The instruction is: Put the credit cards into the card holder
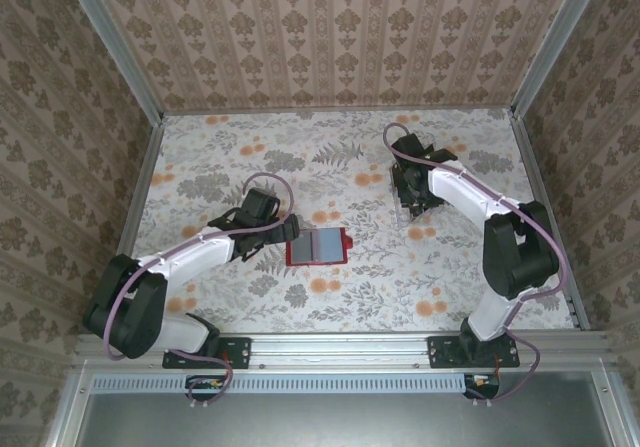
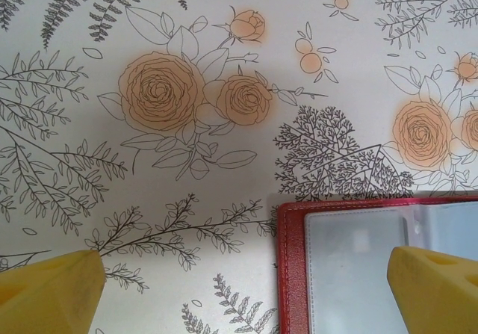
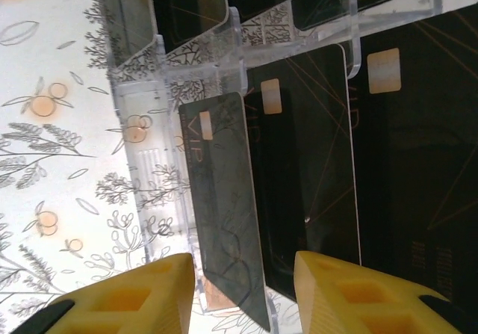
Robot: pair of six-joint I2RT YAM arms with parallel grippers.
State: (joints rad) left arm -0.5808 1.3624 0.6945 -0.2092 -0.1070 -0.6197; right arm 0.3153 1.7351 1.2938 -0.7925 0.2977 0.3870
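Right claw (image 3: 243,265): half open astride one card (image 3: 224,199) in the rack (image 3: 142,171).
Left claw (image 2: 245,268): wide open, empty, over wallet (image 2: 290,274).
Risk: skewed pinch drags neighbouring card (image 3: 306,169).

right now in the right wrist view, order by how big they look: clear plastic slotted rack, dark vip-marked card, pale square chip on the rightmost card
1. clear plastic slotted rack, which runs off the frame
2. dark VIP-marked card
3. pale square chip, clearly the smallest
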